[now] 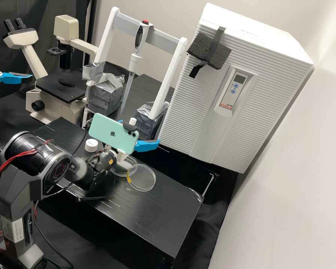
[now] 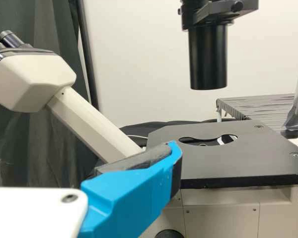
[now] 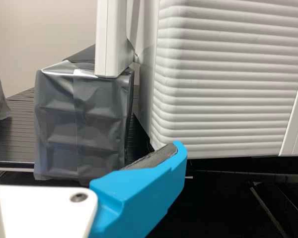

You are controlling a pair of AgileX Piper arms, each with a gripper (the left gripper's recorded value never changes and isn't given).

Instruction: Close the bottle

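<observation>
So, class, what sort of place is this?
Probably a laboratory: a microscope stands at the back, a pipette hangs on a white stand, and a petri dish lies on the black bench.

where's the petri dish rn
In the high view the clear petri dish lies on the raised black platform mid-bench, on the near side of the mint-green phone mounted on an arm, right beside a second clear dish.
</observation>
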